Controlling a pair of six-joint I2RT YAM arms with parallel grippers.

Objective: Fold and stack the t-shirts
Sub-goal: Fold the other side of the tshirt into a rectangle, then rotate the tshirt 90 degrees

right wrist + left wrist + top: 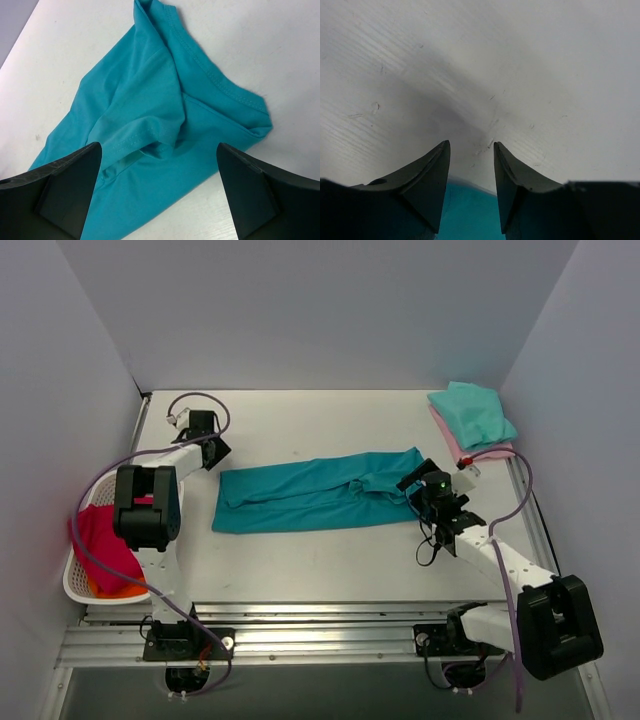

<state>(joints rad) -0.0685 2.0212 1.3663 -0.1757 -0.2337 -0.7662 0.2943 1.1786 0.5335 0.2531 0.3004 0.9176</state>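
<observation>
While the right tool (159,147) gapes, the teal t-shirt (300,500) lies folded.

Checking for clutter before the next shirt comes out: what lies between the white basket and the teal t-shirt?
Only the left arm stands between the basket and the teal t-shirt; the rest is bare table, in the top view.

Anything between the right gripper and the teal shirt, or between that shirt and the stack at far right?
Nothing visible. The right gripper hangs open directly over the teal shirt at its collar end. Only bare table lies between that end and the mint-green shirt stacked on the pink shirt.
</observation>
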